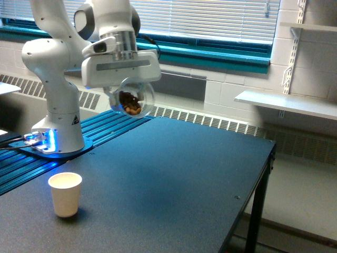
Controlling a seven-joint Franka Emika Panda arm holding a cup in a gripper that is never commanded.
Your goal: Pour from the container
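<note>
The container (pixel 131 99), a clear rounded plastic jar with brown pieces inside, hangs in the air under the white hand of the arm. My gripper (pixel 128 84) is shut on the container, holding it well above the dark table (pixel 174 174). Its fingers are mostly hidden by the hand's body and the jar. A small white paper cup (pixel 65 194) stands upright on the table near the front, on the exterior view's left, below and left of the jar.
The arm's white base (pixel 58 132) stands on a blue-lit plate at the table's left edge. Window blinds and a radiator run along the back wall. A white shelf (pixel 287 103) is at the exterior view's right. The table's right edge drops to the floor.
</note>
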